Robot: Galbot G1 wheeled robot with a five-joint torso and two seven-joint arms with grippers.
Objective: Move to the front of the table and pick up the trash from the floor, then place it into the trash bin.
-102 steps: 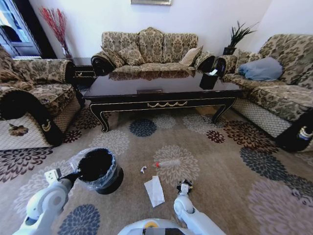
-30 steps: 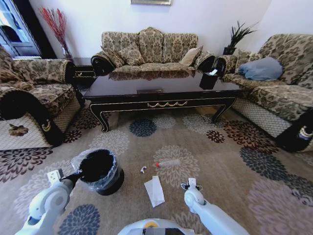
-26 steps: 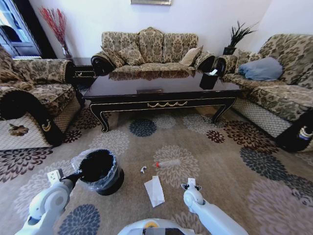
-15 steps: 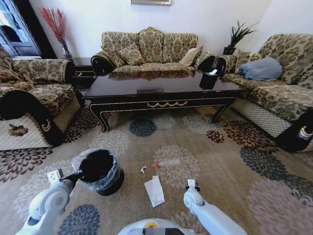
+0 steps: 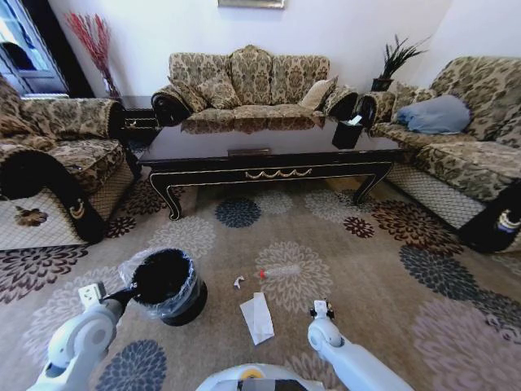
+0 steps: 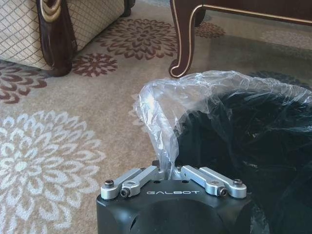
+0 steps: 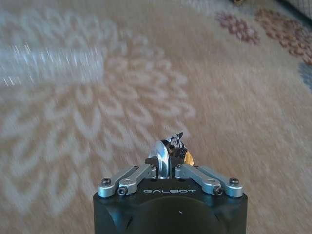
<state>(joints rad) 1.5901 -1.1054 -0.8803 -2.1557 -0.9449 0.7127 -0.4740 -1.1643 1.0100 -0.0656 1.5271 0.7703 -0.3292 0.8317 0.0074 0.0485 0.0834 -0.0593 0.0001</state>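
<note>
Left gripper (image 6: 173, 170) pinched closed on clear liner at rim of trash bin (image 5: 168, 284), bin on floor (image 5: 366, 269) near left table leg. Tiny white scrap (image 5: 238, 282), folded white paper (image 5: 257, 317), clear bottle (image 5: 280, 271) on carpet between bin and right arm. Right gripper (image 7: 171, 168) clamped on small dark crumpled wrapper (image 7: 175, 146), above carpet. Table (image 5: 269, 159) beyond.

White arms, black claw (image 6: 171, 171) housings (GALBOT lettering)
</note>
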